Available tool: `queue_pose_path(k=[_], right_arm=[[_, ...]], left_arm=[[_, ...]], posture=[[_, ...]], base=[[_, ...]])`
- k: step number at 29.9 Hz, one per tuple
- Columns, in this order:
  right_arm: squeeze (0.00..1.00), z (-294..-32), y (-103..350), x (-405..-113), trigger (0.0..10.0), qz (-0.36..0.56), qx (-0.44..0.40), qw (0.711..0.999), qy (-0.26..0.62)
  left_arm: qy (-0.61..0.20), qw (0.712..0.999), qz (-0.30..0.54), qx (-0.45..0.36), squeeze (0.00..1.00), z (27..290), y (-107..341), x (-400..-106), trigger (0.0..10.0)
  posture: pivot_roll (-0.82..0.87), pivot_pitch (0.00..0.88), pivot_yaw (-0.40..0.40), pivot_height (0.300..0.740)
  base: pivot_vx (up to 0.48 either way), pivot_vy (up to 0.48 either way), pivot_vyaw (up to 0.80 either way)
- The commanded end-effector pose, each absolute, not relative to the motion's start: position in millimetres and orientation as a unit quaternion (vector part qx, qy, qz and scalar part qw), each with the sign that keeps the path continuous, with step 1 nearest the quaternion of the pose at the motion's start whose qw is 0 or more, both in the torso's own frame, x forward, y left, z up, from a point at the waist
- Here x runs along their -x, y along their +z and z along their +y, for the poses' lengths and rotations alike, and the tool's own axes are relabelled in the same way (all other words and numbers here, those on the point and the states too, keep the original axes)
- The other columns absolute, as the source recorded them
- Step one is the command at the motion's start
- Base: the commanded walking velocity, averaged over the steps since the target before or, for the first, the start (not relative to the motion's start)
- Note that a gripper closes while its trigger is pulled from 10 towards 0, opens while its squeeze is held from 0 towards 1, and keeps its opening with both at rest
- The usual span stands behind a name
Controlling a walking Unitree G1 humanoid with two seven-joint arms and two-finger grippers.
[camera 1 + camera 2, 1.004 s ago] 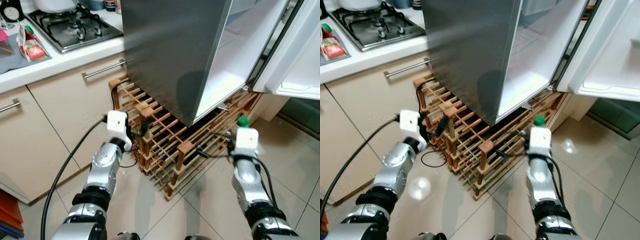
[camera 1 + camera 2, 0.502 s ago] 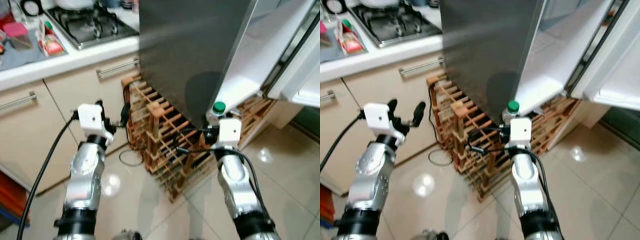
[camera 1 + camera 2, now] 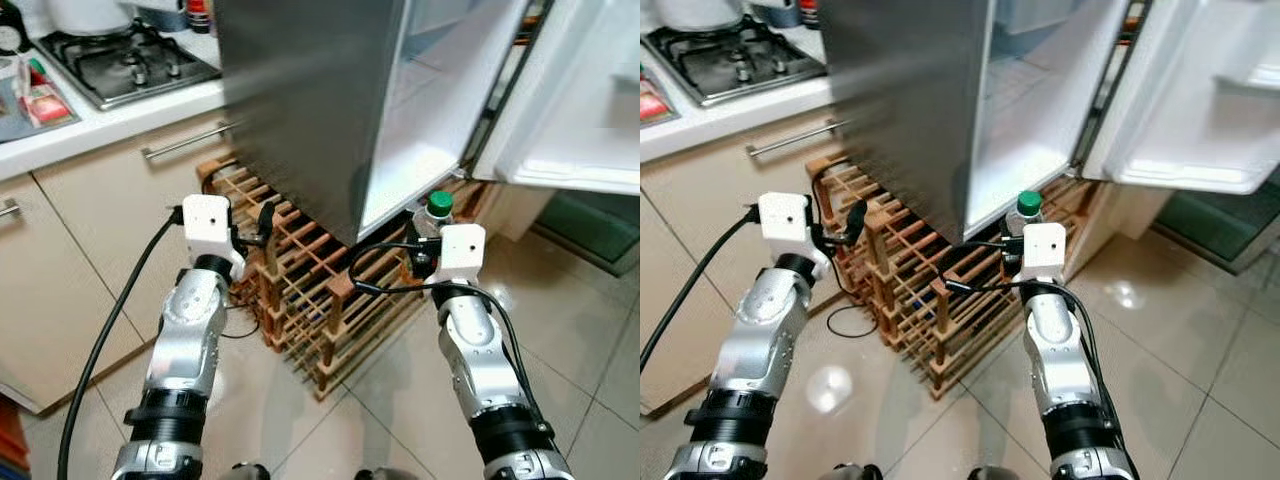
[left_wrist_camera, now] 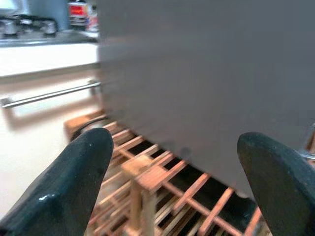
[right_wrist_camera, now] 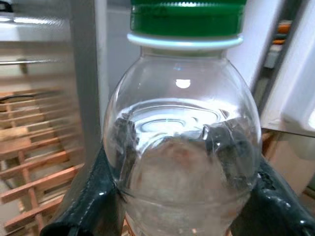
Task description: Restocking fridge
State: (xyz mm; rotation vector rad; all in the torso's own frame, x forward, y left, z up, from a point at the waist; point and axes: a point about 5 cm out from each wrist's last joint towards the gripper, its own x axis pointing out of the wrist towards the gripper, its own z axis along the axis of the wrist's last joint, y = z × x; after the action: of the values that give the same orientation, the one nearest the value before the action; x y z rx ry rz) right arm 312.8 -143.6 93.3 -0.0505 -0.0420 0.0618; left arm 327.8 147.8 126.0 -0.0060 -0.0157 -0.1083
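My right gripper (image 3: 426, 240) is shut on a clear water bottle (image 3: 434, 214) with a green cap, held upright. Its black fingers (image 5: 91, 201) press on both sides of the bottle (image 5: 183, 142). The bottle is just below the lower front corner of the steel fridge (image 3: 300, 90), whose white door (image 3: 590, 110) hangs wide open to the right. The white interior (image 3: 430, 100) shows between them. My left gripper (image 3: 252, 225) is open and holds nothing, raised in front of the fridge's grey side wall (image 4: 206, 83).
A wooden wine rack (image 3: 300, 300) stands on the floor against the fridge and cabinets. To the left are a counter with a gas hob (image 3: 120, 60) and drawers with a bar handle (image 3: 185, 140). Glossy tiled floor (image 3: 590, 340) spreads to the right. Black cables loop off both wrists.
The whole view has shifted only a little as I move, and the open fridge still lies ahead. The bottle stays in my right gripper, raised closer to the fridge's lower edge. The left gripper stays open.
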Motion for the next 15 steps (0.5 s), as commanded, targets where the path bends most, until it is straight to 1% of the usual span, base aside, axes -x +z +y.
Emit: queue_pose_path(k=[1,3,11,15], right_arm=[[0.00,-137.3,98.8,-316.2,10.0,-0.028,0.026,0.998,0.041],[0.00,-136.9,96.4,-314.5,10.0,-0.025,0.029,0.998,0.042],[0.00,-140.7,90.4,-311.4,10.0,-0.014,0.033,0.999,0.032],[0.00,-142.2,86.3,-310.4,10.0,-0.003,0.034,0.999,0.027]], left_arm=[[-0.044,0.999,-0.002,-0.002,0.00,150.4,126.7,-331.9,10.0],[-0.046,0.999,-0.001,-0.002,0.00,148.4,127.1,-334.0,10.0],[-0.069,0.998,0.006,-0.007,0.00,140.0,122.8,-334.7,10.0],[-0.067,0.998,0.013,-0.005,0.00,140.3,119.1,-334.6,10.0]], posture=[[-0.12,0.000,0.007,0.740],[-0.12,0.000,0.010,0.740],[-0.14,0.000,0.027,0.740],[-0.13,0.000,0.027,0.740]], base=[[0.000,-0.480,0.67],[0.000,-0.480,0.67],[0.000,0.000,0.65],[0.000,0.000,0.48]])
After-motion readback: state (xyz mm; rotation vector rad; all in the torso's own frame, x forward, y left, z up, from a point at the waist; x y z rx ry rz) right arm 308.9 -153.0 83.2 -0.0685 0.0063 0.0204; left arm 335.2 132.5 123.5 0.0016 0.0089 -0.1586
